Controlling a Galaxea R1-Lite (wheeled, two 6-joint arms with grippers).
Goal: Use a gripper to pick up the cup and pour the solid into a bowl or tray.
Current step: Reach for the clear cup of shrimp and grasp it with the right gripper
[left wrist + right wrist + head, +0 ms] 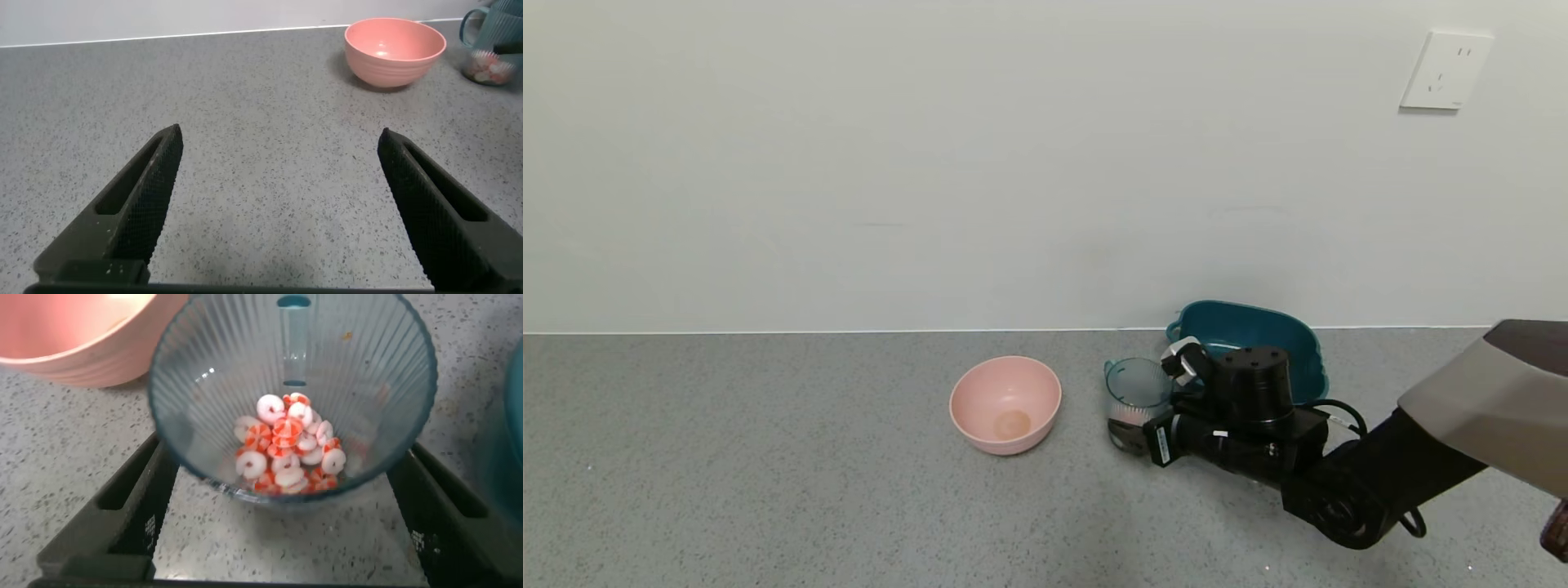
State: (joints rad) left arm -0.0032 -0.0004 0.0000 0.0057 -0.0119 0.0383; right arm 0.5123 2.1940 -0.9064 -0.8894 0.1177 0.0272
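The right gripper (282, 514) straddles the cup (290, 392), fingers wide, not clamped; solid (286, 449) inside, tub (1258, 331) at two o'clock.

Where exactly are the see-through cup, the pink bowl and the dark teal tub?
cup (1137, 392): head view, on the counter, right of the bowl.
pink bowl (1005, 404): head view, on the counter, left of the cup.
teal tub (1241, 327): head view, on the counter, right of the cup.

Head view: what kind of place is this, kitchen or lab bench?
Probably a staged test bench, not a working kitchen: a bare grey speckled counter against a plain white wall with one socket, holding only a pink bowl, ribbed cup and teal tub.
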